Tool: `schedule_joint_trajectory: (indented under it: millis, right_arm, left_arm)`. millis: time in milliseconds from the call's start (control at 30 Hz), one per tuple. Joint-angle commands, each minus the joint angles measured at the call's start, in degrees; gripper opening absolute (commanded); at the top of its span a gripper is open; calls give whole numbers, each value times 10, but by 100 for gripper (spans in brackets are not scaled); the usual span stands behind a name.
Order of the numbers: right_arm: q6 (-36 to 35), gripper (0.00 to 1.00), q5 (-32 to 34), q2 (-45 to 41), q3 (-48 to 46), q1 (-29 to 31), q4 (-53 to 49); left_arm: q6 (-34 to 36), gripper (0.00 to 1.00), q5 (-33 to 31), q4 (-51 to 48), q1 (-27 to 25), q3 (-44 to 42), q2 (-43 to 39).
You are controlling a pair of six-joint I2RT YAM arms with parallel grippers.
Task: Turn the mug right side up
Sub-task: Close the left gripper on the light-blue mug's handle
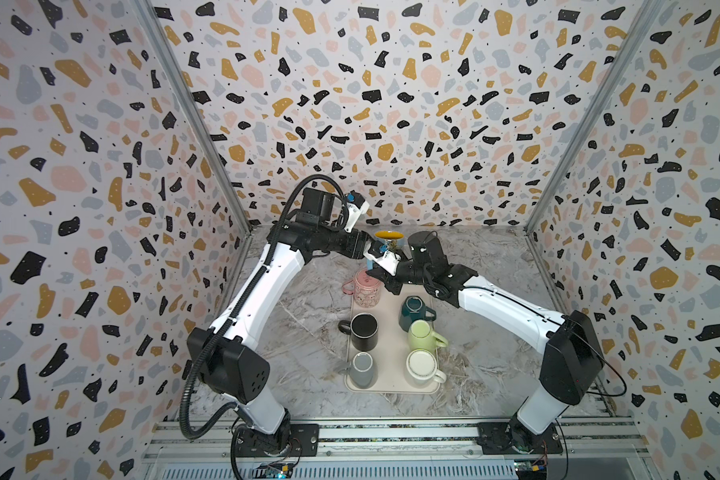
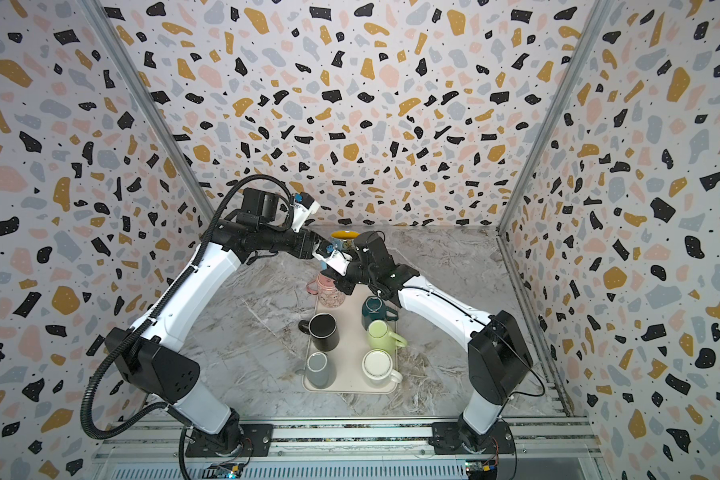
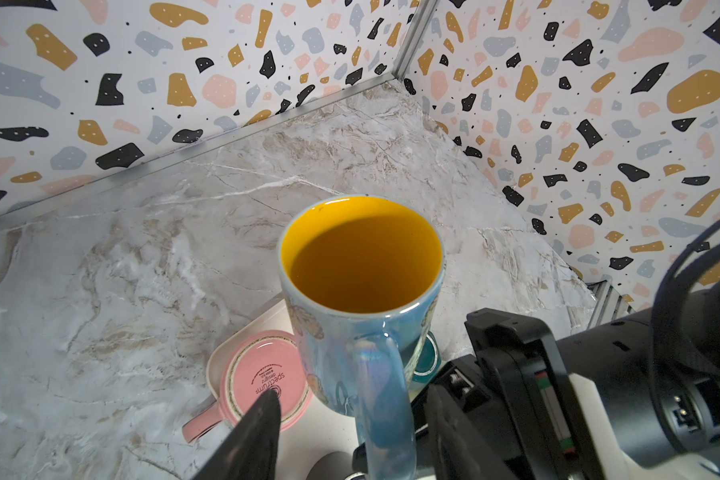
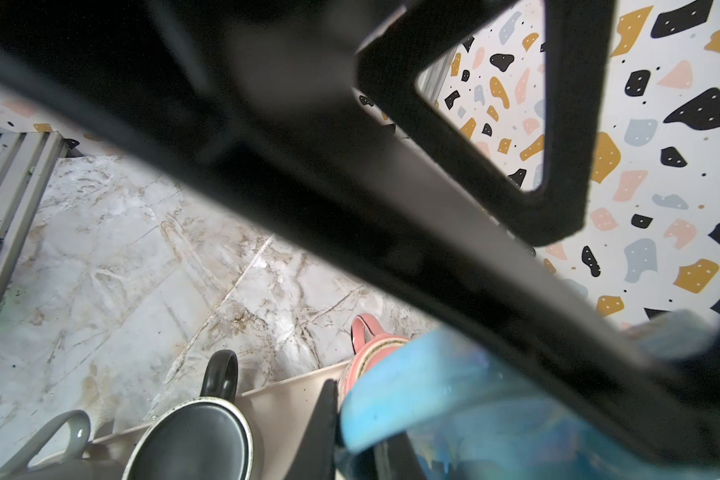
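Note:
A blue iridescent mug (image 1: pixel 389 239) (image 2: pixel 344 237) with a yellow inside hangs above the tray's far end, mouth up. In the left wrist view the mug (image 3: pixel 362 257) stands upright with its handle towards the camera. My left gripper (image 3: pixel 354 392) (image 1: pixel 373 251) is open, its two black fingers (image 3: pixel 258 432) on either side of the handle with gaps showing. My right gripper (image 4: pixel 362 440) (image 1: pixel 380 273) comes in from the right and is shut on the mug (image 4: pixel 454 395) low down; its own body hides most of that grip in both top views.
A beige tray (image 1: pixel 391 386) lies mid-table with several upside-down mugs: pink (image 1: pixel 368 289) (image 3: pixel 267 374) right under the held mug, black (image 1: pixel 364 330), teal (image 1: pixel 412 311), green (image 1: pixel 422 334), grey (image 1: pixel 362 370), white (image 1: pixel 422 368). The back wall stands close behind.

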Motion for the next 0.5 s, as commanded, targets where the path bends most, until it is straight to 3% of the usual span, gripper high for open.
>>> schedule_joint_trajectory:
  millis: [0, 300, 467]
  right_arm:
    - [22, 0, -18, -55, 29, 6, 133]
    - [31, 0, -20, -70, 21, 1, 139]
    - [32, 0, -18, -72, 19, 1, 140]
  left_arm:
    - [-10, 57, 34, -20, -48, -21, 5]
    - [-64, 57, -10, 16, -47, -15, 2]
    - [-94, 57, -3, 45, -47, -16, 4]
